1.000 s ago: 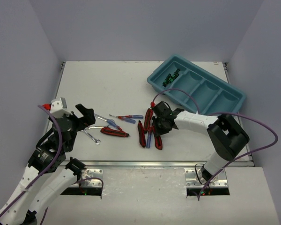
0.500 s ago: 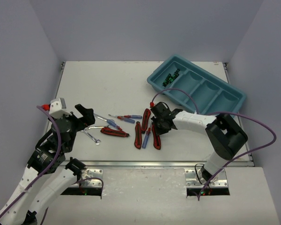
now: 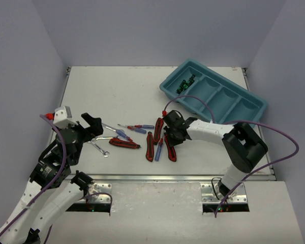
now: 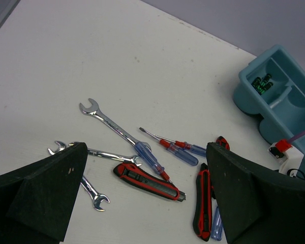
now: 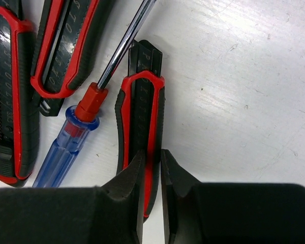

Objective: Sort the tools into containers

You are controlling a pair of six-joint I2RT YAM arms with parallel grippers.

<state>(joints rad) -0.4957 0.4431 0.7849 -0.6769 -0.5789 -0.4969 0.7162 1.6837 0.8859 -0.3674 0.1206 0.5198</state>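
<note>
My right gripper [image 5: 152, 153] is closed to a narrow gap on the right edge of a red-and-black utility knife [image 5: 140, 117] that lies flat on the table; in the top view this gripper [image 3: 172, 133] sits over that knife [image 3: 171, 154]. A blue-and-red screwdriver [image 5: 66, 142] and two more knives [image 5: 66, 46] lie just to its left. My left gripper [image 4: 146, 150] is open and empty above a knife [image 4: 150, 182], three blue screwdrivers [image 4: 180, 150] and silver wrenches [image 4: 109, 122]. The teal tray [image 3: 168, 86] holds green-and-black batteries [image 3: 185, 83] in its leftmost compartment.
The tray's other three compartments [image 3: 229, 101] look bare. The tools lie clustered at the table's middle front [image 3: 137, 137]. Grey walls close the table on the left, right and back. A purple cable [image 3: 279, 137] loops from the right arm.
</note>
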